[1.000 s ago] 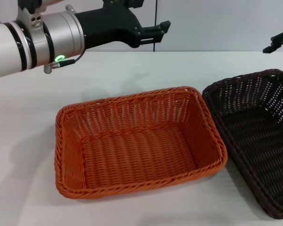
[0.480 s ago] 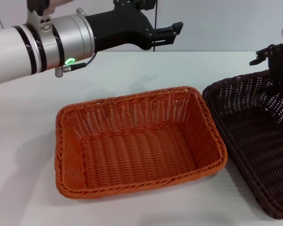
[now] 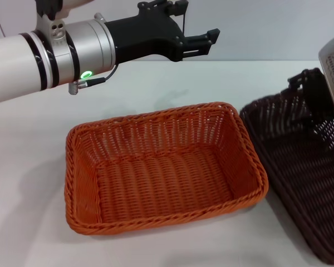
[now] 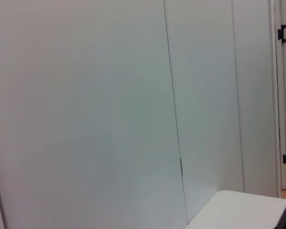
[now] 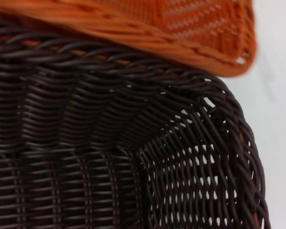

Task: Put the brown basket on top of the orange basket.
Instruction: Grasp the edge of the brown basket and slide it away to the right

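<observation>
Head view: right end effector [image 3: 307, 89] over brown basket [image 3: 300, 167].

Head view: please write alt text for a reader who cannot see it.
An orange basket sits on a white table with a brown basket beside it. The right gripper reaches the brown basket's far rim; the left gripper hovers above the table.

A bare test room or lab rather than a home: a plain matte white table [image 3: 39, 128] stands against flat pale grey-white wall panels [image 4: 86, 105] split by thin vertical seams, one panel edge carrying small black metal hinges [image 4: 282, 33] like a cabinet door, and a silver-and-black robot arm [image 3: 72, 50] reaches over the table
</observation>
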Controlling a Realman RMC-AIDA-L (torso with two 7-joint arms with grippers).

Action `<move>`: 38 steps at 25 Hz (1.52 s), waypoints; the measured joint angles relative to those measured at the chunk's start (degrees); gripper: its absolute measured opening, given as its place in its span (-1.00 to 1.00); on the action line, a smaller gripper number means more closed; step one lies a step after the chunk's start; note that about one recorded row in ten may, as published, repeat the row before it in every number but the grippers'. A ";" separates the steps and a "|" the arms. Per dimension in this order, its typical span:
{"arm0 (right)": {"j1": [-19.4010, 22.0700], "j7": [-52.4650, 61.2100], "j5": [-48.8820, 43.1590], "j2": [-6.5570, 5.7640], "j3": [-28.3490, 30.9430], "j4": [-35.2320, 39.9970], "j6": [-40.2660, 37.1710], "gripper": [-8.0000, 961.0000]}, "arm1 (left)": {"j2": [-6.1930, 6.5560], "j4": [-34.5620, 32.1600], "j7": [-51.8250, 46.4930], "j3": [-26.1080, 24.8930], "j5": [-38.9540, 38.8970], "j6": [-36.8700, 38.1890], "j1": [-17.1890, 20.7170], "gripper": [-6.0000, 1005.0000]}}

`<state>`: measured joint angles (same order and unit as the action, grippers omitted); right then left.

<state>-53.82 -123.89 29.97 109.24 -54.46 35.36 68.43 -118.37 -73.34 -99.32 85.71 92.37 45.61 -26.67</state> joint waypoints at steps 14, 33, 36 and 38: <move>5.49 5.62 -0.71 -0.69 1.45 12.77 17.63 -0.01 | 0.19 2.05 1.34 0.04 0.49 0.27 0.13 0.69; 7.67 8.97 -0.33 -2.96 15.72 21.33 27.97 -0.58 | 0.31 2.13 5.38 -1.48 0.12 0.02 1.28 0.69; 7.44 9.31 -0.08 -2.64 16.01 21.12 27.67 -0.76 | 0.35 2.65 5.89 -1.93 0.07 0.01 1.36 0.69; 7.37 9.36 1.71 -2.14 16.61 21.10 27.32 -0.87 | 0.36 3.00 6.16 -2.13 0.07 0.00 1.34 0.69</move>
<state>-46.45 -114.53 31.68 107.10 -37.86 56.46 95.75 -118.02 -70.34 -93.16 83.58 92.44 45.61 -25.33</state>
